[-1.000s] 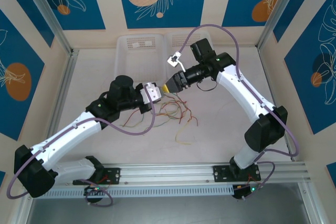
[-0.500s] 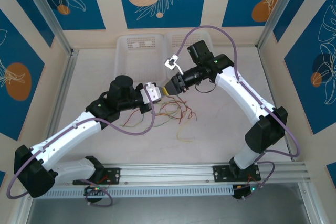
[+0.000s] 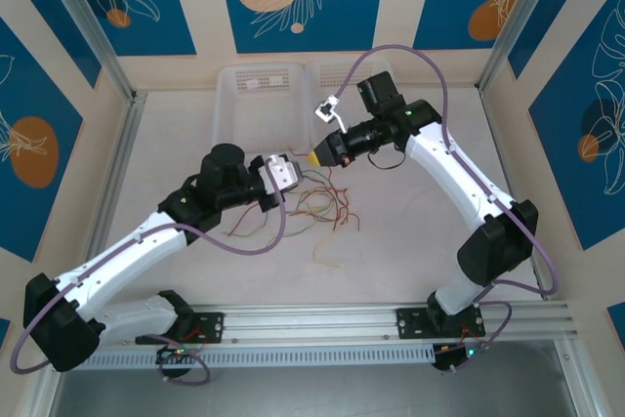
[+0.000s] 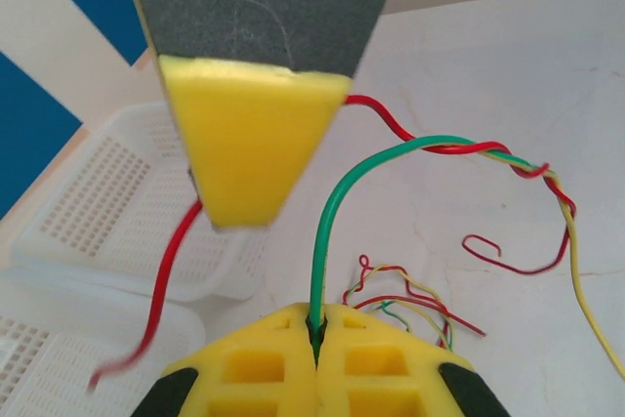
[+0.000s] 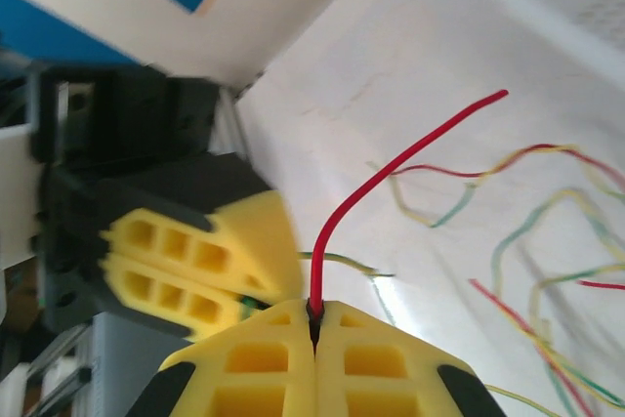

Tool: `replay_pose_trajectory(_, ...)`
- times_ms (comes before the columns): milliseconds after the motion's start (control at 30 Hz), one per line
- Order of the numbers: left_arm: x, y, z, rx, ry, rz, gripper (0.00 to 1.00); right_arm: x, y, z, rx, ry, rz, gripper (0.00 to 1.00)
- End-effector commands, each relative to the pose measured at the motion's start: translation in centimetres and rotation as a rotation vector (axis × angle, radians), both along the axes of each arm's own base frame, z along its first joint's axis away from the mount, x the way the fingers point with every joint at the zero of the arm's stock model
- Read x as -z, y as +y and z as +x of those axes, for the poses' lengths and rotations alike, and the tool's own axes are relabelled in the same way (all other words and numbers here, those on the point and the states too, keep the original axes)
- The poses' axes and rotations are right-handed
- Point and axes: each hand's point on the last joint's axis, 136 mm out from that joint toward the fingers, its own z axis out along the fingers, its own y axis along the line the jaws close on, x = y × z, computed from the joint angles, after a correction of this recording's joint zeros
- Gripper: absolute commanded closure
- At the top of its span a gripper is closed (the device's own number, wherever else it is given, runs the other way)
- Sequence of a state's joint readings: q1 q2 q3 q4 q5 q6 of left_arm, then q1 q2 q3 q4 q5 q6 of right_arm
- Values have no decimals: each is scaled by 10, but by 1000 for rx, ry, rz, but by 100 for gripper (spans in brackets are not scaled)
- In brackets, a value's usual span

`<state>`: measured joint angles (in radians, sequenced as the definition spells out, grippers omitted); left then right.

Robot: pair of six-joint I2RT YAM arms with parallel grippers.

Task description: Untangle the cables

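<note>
A tangle of thin red, yellow and green cables (image 3: 327, 204) lies mid-table, just below where the two grippers meet. My left gripper (image 3: 298, 167) is shut on a green wire (image 4: 337, 202) that arches up from its jaws (image 4: 315, 324) and twists into red and yellow strands. My right gripper (image 3: 314, 156) is shut on a red wire (image 5: 391, 168), pinched at the fingertips (image 5: 314, 314). The two grippers are almost tip to tip. The right gripper's yellow finger (image 4: 249, 144) hangs right above the left jaws, and a red wire (image 4: 176, 271) trails from it.
Two white perforated baskets (image 3: 259, 85) (image 3: 342, 75) stand against the back wall, behind the grippers. A loose yellowish strand (image 3: 327, 253) trails toward the front. Lavender arm cables loop beside each arm. A metal rail (image 3: 391, 317) runs along the near edge.
The right gripper has closed on the red wire. The left gripper stayed still, and the tangle and trailing strand slid left.
</note>
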<state>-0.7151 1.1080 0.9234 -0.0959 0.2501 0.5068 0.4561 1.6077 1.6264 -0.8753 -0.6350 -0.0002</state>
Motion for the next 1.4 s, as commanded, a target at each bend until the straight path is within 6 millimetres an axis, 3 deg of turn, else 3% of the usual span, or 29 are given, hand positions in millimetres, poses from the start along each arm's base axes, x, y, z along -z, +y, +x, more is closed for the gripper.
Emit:
replay_pose_trajectory(0,-23,10,12,-81,-61,-79,100,-9,-30,32,205,-41,-44,100)
replay_pose_trajectory(200,-40,34,33,-226,-94,-139,100,-14,-87,68,495,-85,-122,100)
replay_pose_trajectory(333,-53,48,32,-264,-157,-213,100,-17,-132,83,696,-115,-181,100)
replay_pose_trajectory(500,-62,59,31,-288,-185,-266,100,-25,-182,90,903,-106,-130,100)
replay_pose_trajectory(667,-63,71,37,-351,-220,-279,100,-31,-229,88,1073,-124,-130,100)
replay_pose_trajectory(933,-63,100,59,-508,-228,-310,100,-33,-280,78,1257,-133,-161,100)
replay_pose_trajectory(1167,-86,156,83,-681,-163,-475,100,-27,-346,60,1533,-114,-218,100)
replay_pose_trajectory(1367,-113,186,88,-724,-181,-606,100,-30,-381,42,1668,-102,-192,100)
